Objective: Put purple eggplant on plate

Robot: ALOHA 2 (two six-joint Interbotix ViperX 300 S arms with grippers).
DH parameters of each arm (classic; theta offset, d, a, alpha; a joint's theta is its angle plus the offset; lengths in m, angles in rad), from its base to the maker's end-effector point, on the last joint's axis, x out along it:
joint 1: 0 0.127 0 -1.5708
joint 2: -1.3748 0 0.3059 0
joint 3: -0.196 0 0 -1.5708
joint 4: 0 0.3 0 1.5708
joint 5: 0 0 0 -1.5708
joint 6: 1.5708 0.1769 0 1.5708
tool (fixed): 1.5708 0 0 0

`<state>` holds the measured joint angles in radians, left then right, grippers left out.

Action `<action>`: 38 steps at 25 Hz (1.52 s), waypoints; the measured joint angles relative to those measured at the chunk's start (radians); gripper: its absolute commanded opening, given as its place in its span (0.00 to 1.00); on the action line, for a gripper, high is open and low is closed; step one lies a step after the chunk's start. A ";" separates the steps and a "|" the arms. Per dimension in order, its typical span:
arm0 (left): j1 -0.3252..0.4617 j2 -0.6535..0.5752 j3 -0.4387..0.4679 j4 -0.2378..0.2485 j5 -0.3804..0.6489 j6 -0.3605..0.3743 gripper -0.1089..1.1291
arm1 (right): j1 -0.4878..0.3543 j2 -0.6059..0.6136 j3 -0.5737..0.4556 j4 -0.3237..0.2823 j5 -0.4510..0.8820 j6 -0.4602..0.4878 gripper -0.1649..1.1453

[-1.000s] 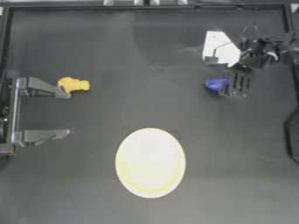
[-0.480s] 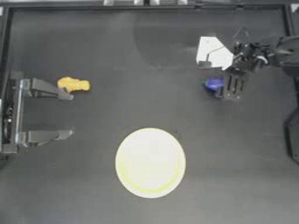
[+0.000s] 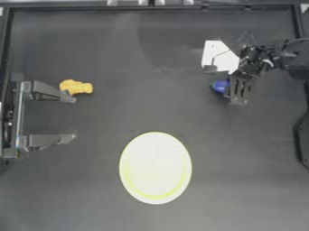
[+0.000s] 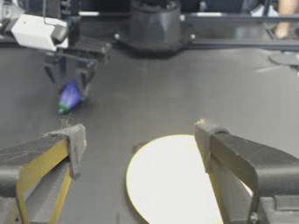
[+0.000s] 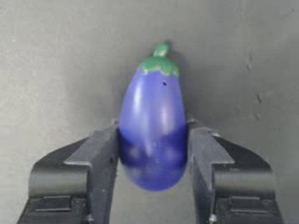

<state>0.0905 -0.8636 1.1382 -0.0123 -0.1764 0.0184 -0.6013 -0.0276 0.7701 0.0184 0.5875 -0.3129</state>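
Between the right claw (image 5: 153, 144) jaws sits the purple eggplant (image 5: 153, 131), pinched (top view half hides it).

This looks like a robotics lab bench: a dark table (image 3: 151, 54) fenced by a metal frame (image 4: 175, 17), with toy food as props, though the background stays blurry.

From above, the right gripper (image 3: 236, 88) covers most of the purple eggplant (image 3: 221, 85). In the left wrist view, the plate (image 4: 169, 179) is partly hidden behind a jaw and cut off by the picture's edge.
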 measured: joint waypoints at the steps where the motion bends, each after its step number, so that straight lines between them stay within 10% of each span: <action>1: 0.000 0.000 0.000 0.000 0.002 0.000 0.92 | 0.000 0.000 0.000 0.000 0.002 0.000 0.29; 11: 0.011 -0.002 0.000 0.000 0.002 0.000 0.92 | 0.041 -0.110 -0.060 0.037 0.112 -0.006 0.31; 21: 0.015 0.000 -0.002 0.000 0.002 0.000 0.92 | 0.284 -0.206 -0.233 0.132 0.189 0.005 0.30; 38: 0.018 0.002 0.000 -0.002 0.000 0.000 0.92 | 0.621 0.020 -0.354 0.080 0.075 0.161 0.30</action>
<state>0.1089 -0.8621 1.1382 -0.0138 -0.1764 0.0184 0.0199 -0.0077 0.4157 0.0982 0.6627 -0.1519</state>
